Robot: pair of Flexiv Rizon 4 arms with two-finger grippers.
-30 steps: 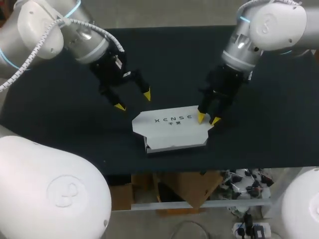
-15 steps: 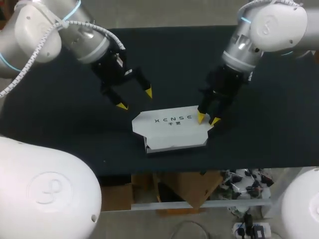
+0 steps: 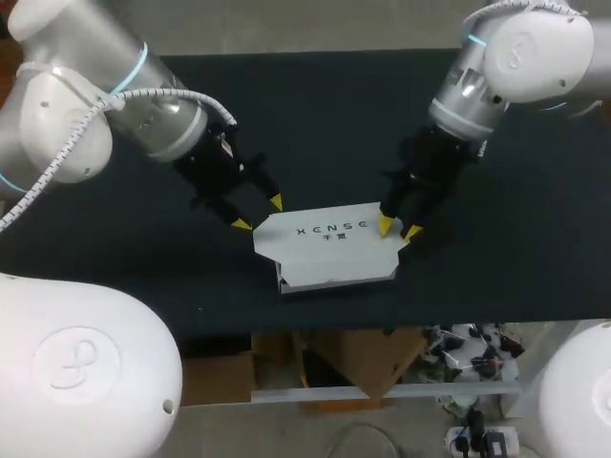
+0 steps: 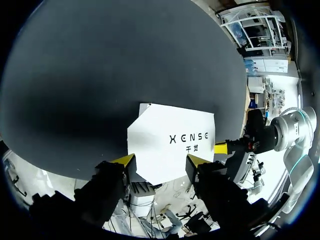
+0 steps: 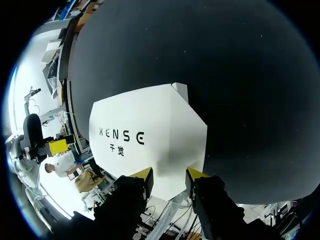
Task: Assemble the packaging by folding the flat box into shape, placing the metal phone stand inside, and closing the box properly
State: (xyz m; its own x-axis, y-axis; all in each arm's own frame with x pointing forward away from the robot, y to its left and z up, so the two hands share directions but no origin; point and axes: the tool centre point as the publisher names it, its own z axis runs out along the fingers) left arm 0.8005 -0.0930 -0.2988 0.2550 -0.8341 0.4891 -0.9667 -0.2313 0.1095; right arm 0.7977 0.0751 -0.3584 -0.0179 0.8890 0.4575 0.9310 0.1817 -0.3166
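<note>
The box point(image 3: 329, 253), by the table's point(image 3: 334, 105) front edge, is seemingly pinned under the barely parted, empty right gripper point(image 3: 398, 228) for tucking by the partly open, empty left gripper point(image 3: 257, 214).

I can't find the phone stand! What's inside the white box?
The white box shows only its flat lid, lying over the top. It covers the inside, so whether a phone stand is in there cannot be seen.
</note>
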